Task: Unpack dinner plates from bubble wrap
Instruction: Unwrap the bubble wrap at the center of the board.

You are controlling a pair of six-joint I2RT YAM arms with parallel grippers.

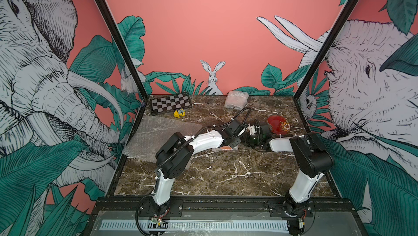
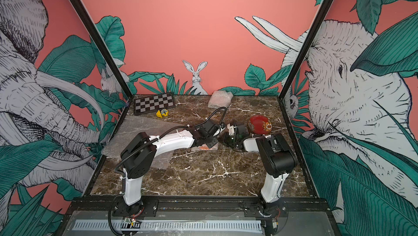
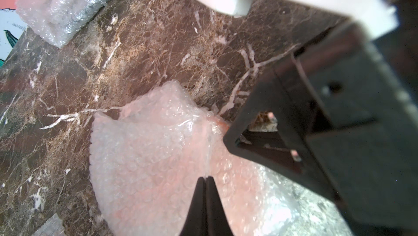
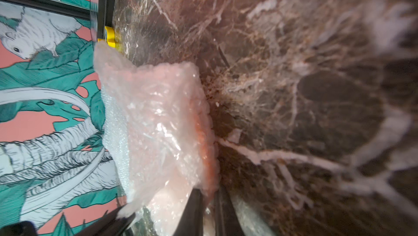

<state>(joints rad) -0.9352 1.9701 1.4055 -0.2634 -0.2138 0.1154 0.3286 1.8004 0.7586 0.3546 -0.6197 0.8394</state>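
Three bubble wraps (image 1: 153, 137) (image 1: 236, 100) (image 3: 158, 155), two plates (image 1: 277, 124) (image 1: 225, 148), one checkerboard (image 1: 171, 106), one toy (image 1: 179, 113).

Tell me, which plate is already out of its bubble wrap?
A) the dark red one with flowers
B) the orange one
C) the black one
A: the dark red flowered plate lies bare on the table, while the orange plate only peeks through bubble wrap, and no bare black plate shows.
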